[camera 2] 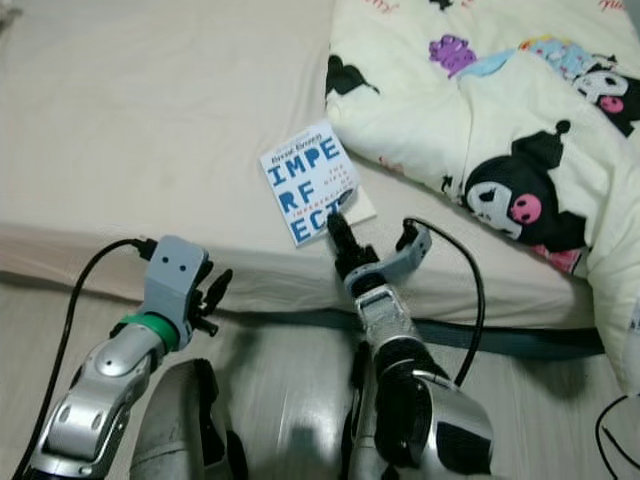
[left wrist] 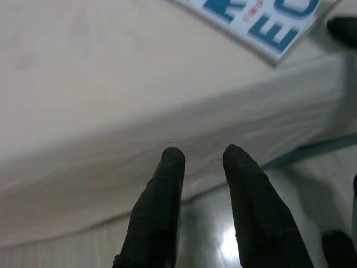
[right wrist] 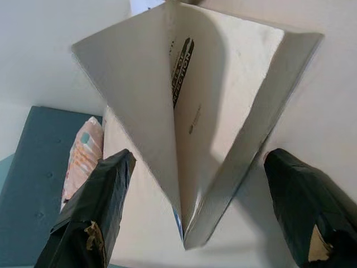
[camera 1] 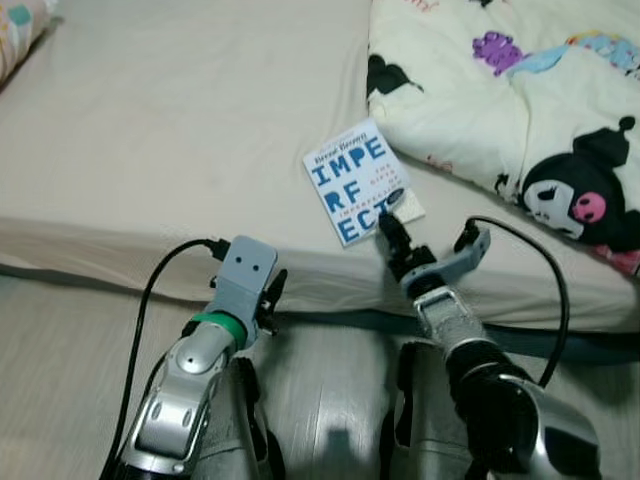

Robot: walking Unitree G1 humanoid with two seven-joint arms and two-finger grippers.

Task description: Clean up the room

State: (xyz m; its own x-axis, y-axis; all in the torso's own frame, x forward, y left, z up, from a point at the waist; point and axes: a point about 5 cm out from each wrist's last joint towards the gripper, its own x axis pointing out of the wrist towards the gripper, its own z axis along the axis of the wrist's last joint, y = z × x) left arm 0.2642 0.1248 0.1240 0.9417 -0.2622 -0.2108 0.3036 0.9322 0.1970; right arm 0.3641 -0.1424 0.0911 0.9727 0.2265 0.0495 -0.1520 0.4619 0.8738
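My right gripper (right wrist: 195,206) is holding its two black fingers (right wrist: 92,212) spread wide, one on each side of the near corner of a paperback book (camera 1: 352,183), with neither finger visibly pressing the cover. Through the right wrist camera I am seeing the book's pages fanning slightly open between the fingers. The book, white with large blue letters, is lying flat on the beige bed sheet (camera 1: 170,130), close to the mattress's near edge and just beside a cream cartoon-print duvet (camera 1: 510,90). My left gripper (left wrist: 198,159) is hovering lower, in front of the mattress side, its fingers (left wrist: 156,206) parted by a narrow gap and gripping nothing. Pale wooden floor (camera 1: 60,360) is running under both arms.
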